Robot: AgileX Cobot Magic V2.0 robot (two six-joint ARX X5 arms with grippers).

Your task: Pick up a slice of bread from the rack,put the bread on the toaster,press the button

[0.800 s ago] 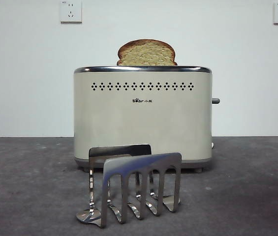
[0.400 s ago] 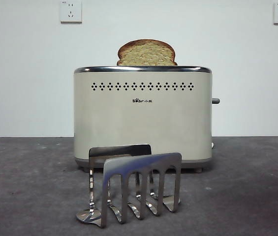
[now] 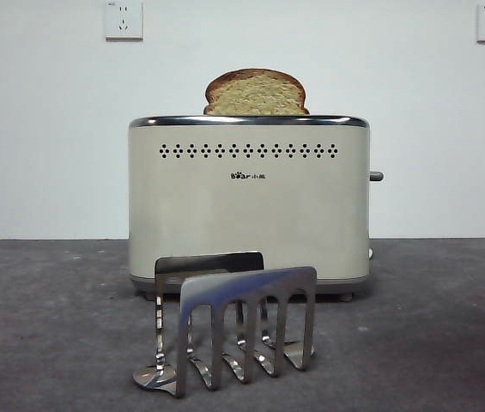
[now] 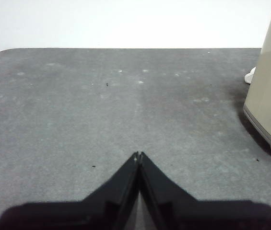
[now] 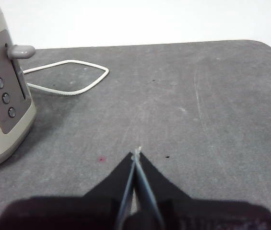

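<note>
Grey surface [image 3: 448,326], white wall. Slice of bread [image 3: 256,93] sits upright in toaster [image 3: 249,215] slot; rack [image 3: 233,322] bare. Both hands closed, idle. Remaining target, button [image 5: 21,51]: small, stiff lever, likely needs firm downward push on top.

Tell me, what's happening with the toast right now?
Both grippers shut, holding nothing. Slice of bread standing in toaster. Lever not pressed. Rack bare.
</note>
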